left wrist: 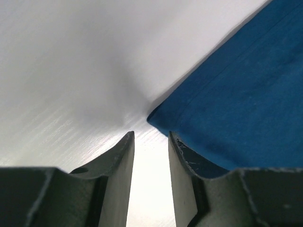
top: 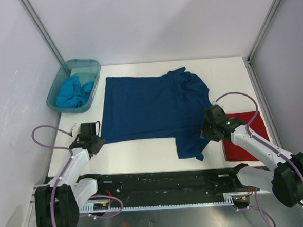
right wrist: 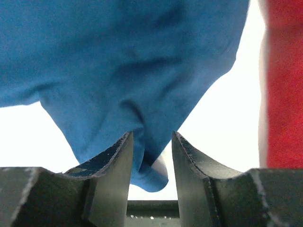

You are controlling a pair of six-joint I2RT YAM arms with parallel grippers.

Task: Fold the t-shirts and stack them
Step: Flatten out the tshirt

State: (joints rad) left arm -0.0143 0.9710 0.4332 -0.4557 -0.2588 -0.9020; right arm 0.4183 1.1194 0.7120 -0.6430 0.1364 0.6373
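The navy blue t-shirt point(top: 151, 108) lies spread flat in the middle of the white table, with a sleeve flap trailing at its near right. My left gripper point(top: 98, 139) is open at the shirt's near-left corner; in the left wrist view that corner point(left wrist: 236, 104) lies just ahead of the empty gap between the gripper's fingertips point(left wrist: 151, 135). My right gripper point(top: 209, 132) is open over the near-right sleeve. A loose fold of the navy cloth point(right wrist: 118, 61) lies on the table below the right gripper's point(right wrist: 151, 135) parted fingers, unclamped. The red t-shirt point(top: 245, 138) point(right wrist: 284, 94) lies folded at the right.
A translucent teal tub point(top: 51, 95) at the far left holds the crumpled turquoise t-shirt point(top: 73, 92). Bare white table point(top: 143, 150) runs between the navy shirt and the black base rail point(top: 160, 180). Frame posts and walls close in the sides.
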